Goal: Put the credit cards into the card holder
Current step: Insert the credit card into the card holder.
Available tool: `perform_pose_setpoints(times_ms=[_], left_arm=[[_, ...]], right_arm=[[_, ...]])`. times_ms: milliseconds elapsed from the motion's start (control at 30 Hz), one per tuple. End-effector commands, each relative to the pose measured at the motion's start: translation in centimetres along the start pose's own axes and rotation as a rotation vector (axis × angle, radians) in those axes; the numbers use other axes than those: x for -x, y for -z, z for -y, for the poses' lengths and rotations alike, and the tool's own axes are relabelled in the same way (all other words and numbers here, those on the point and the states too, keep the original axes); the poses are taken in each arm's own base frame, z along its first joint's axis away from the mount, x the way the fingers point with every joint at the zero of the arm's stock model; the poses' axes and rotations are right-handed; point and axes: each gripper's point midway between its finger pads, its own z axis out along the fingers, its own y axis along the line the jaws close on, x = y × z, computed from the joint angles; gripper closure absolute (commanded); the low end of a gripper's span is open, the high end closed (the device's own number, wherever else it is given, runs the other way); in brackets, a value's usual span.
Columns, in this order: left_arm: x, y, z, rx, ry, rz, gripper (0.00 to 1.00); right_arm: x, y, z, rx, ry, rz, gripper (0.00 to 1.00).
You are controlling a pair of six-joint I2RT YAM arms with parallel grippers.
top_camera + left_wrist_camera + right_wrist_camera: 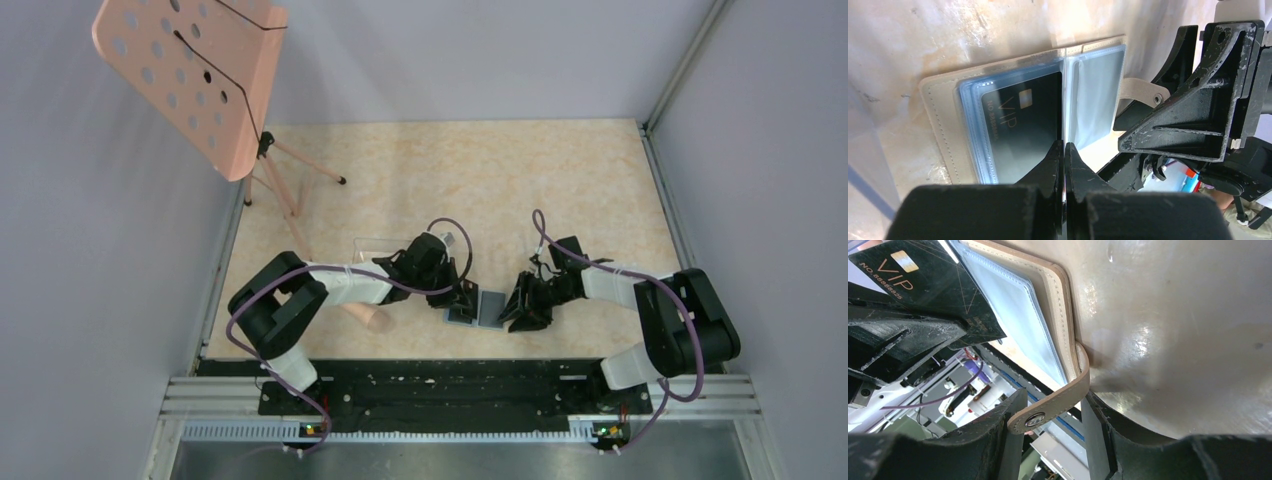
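The wallet (478,308) lies open at 6 o'clock on the table (450,170), with the black card (1023,130) in its clear pocket at 9 o'clock from the fold. My left fingers (1050,165) hold a second black card above that fold, and my right fingers (993,440) stand apart around the small strap (1058,402), so I should pull it softly so nothing slides. The card says VIP, NO. 8888.

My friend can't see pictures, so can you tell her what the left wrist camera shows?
A tan card holder lies open on the table, with a black VIP card showing among the clear sleeves on its left side. The left gripper holds another black card, edge-on, above the fold, and the right gripper sits by the snap strap.
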Motion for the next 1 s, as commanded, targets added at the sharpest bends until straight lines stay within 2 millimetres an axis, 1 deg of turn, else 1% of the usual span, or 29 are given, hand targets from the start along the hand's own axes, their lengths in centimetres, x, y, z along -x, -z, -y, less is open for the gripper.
perform_pose_setpoints(times_ms=[0,133,300,500,967], left_arm=[[1.5,0.4,1.8,-0.082,-0.011,0.052,1.0],[1.0,-0.3,1.7,-0.1,-0.001,0.023,1.0],[1.1,-0.1,2.0,-0.114,-0.006,0.029,1.0],[0.3,-0.9,1.9,-0.141,0.019,-0.014,1.0],[-1.6,-0.5,0.1,-0.023,0.121,-0.07,1.0]], right_arm=[[0.8,-0.6,1.5,-0.058,0.045,0.045,0.56],[0.7,-0.7,1.6,-0.057,0.047,0.043,0.56],[0.7,-0.7,1.6,-0.058,0.046,0.041,0.56],[0.8,-0.7,1.6,-0.057,0.045,0.041,0.56],[0.8,-0.8,1.7,-0.058,0.045,0.041,0.56]])
